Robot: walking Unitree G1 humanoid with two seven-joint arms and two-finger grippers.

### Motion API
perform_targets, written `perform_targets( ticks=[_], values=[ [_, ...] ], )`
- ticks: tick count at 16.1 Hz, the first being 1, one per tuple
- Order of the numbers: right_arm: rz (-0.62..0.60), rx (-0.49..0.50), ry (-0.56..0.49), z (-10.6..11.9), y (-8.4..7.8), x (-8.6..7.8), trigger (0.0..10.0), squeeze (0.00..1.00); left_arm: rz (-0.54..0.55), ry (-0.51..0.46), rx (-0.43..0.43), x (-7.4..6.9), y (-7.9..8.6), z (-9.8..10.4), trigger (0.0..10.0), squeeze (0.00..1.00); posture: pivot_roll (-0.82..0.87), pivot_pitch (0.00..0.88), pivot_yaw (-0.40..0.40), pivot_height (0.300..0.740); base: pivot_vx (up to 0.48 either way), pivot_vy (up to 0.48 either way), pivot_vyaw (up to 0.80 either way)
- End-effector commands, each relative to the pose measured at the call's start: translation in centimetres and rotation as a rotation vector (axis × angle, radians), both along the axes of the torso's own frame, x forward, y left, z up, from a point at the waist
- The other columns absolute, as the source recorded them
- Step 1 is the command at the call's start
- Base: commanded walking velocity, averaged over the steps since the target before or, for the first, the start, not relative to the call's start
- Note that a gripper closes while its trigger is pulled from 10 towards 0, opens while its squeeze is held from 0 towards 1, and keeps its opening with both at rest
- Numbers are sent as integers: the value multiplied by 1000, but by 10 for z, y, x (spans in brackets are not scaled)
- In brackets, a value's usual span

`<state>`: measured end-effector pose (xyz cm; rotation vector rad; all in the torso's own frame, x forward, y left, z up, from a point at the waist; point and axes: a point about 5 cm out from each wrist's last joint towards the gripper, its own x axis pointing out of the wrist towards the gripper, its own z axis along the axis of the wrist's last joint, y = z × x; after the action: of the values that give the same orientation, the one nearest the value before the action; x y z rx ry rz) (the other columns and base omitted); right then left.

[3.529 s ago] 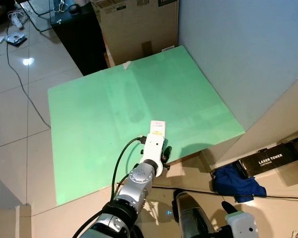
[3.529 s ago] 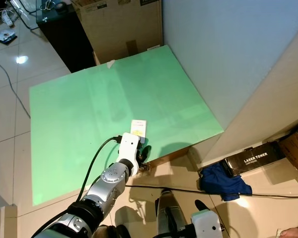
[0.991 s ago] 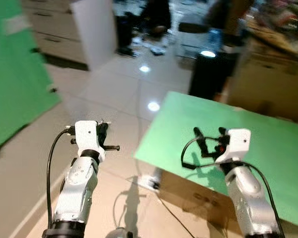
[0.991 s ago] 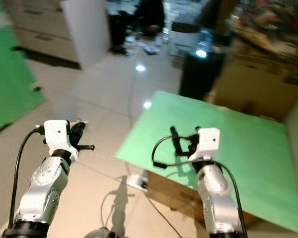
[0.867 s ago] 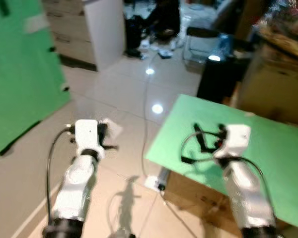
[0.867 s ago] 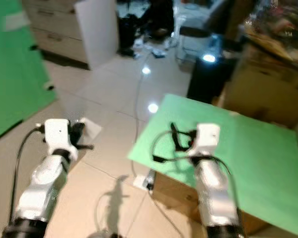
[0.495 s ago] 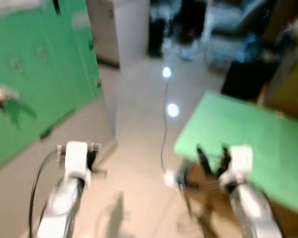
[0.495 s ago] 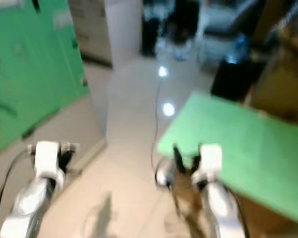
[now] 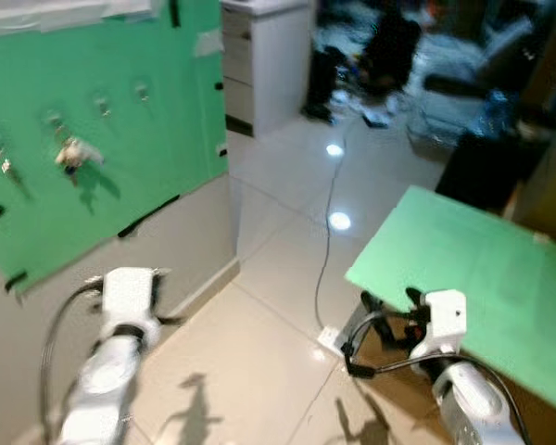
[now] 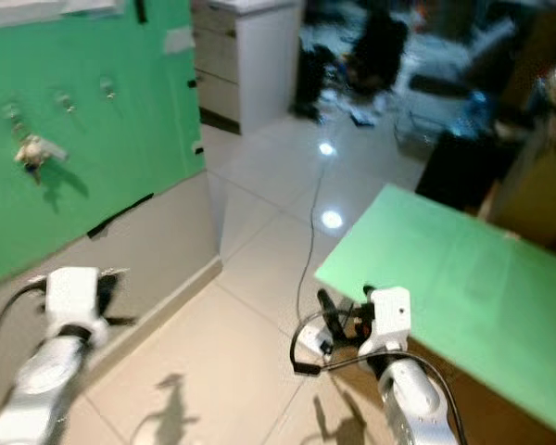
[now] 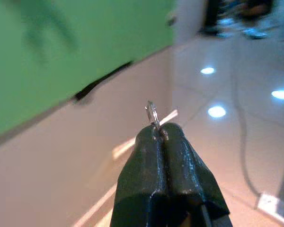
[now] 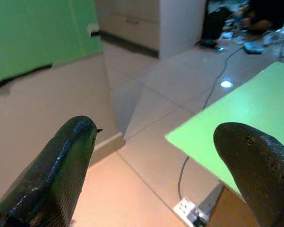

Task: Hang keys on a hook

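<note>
Left gripper [image 11: 157,130]: jaws closed on a thin silver key ring [image 11: 152,115], facing the green wall panel [image 9: 93,139]. Right gripper [image 12: 161,156]: jaws open beside the green-topped desk [image 9: 482,269].

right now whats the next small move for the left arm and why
Probably raise the left gripper toward the hooks on the green board. Its jaws are shut on a key ring, while the hooks sit higher, up and to its left, and one already carries keys.

Green wall panel [image 9: 120,139], glossy tiled floor [image 9: 287,241], white cabinet [image 9: 264,56]
</note>
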<state>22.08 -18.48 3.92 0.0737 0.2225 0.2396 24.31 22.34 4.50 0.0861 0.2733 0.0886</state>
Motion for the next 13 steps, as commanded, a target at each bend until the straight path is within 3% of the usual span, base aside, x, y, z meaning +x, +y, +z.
perform_targets(
  ticks=[1,5,8,13],
  values=[
    [-12,-13,3,-3,-7,-1,10000,0,-12,5,-18,1,-6,-3,10000,0,-21,0,4,740,0,-472,406],
    [-16,-21,-20,-8,-9,19,10000,0,17,22,-2,15,-6,-9,10000,0,-13,0,4,740,0,-459,402],
    [-9,-18,-43,-6,-6,26,10000,0,10,4,10,23,-17,4,10000,0,-14,0,11,740,0,-399,402],
    [-19,3,-98,5,3,35,10000,0,0,-69,-8,34,-29,22,10000,0,-10,0,18,740,0,0,405]
  ],
)
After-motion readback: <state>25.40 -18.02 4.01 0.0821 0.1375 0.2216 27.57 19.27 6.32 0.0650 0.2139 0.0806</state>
